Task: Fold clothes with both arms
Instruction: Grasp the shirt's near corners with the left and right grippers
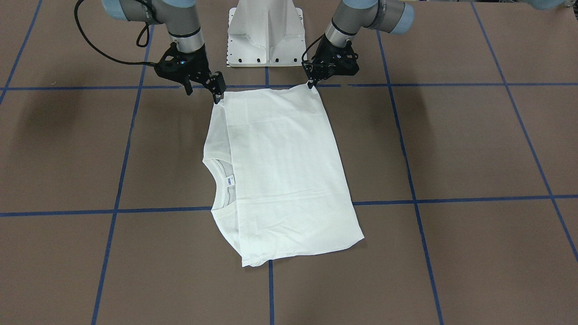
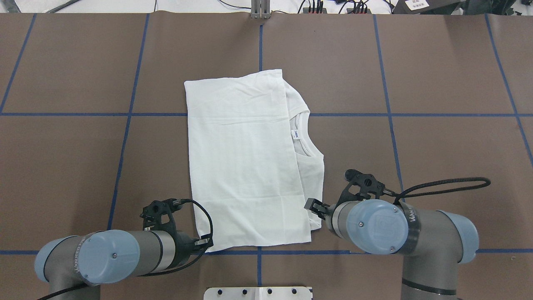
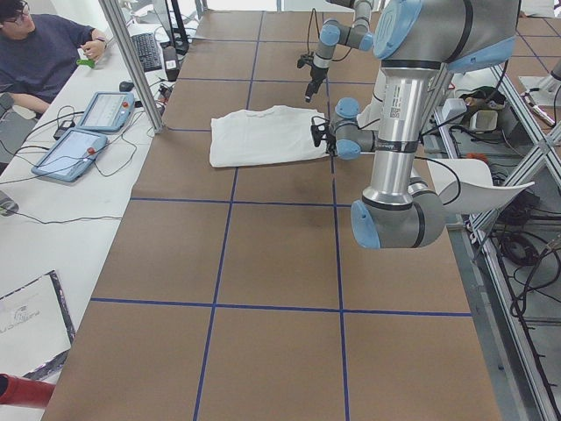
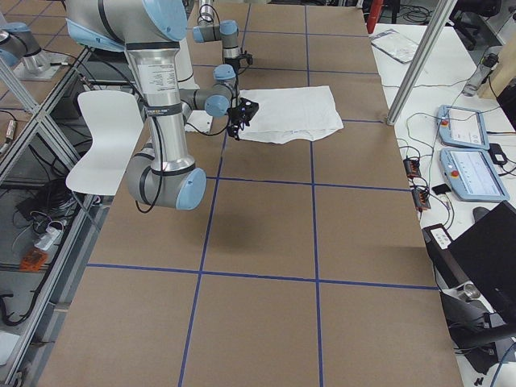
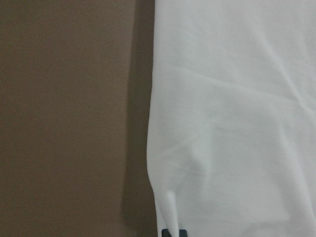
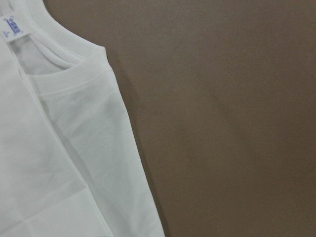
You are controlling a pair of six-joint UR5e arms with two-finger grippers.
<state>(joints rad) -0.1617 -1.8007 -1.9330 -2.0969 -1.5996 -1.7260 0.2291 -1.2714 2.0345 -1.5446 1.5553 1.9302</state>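
Lying on table (image 1: 451, 144): white T-shirt (image 1: 280, 167), folded to a rectangle, centre, just in front of pedestal base (image 1: 265, 31)
Collar (image 1: 216, 171): faces robot's right, neck label (image 1: 230, 181) showing
Left end effector (image 1: 310, 85): narrow, pinching shirt's near corner, cloth puckers at the tip
Right end effector (image 1: 203, 92): spread wide, one finger (image 1: 218, 92) at the other near corner, gripping nothing

The white T-shirt (image 2: 241, 166) lies flat mid-table, folded into a long rectangle. Seen from overhead, its ribbed collar (image 6: 64, 42) and neck label (image 6: 13, 25) show at 3 o'clock. The left gripper (image 1: 311, 84) pinches its 7 o'clock corner. The right gripper (image 1: 203, 90), fingers spread, stands at the 5 o'clock corner.
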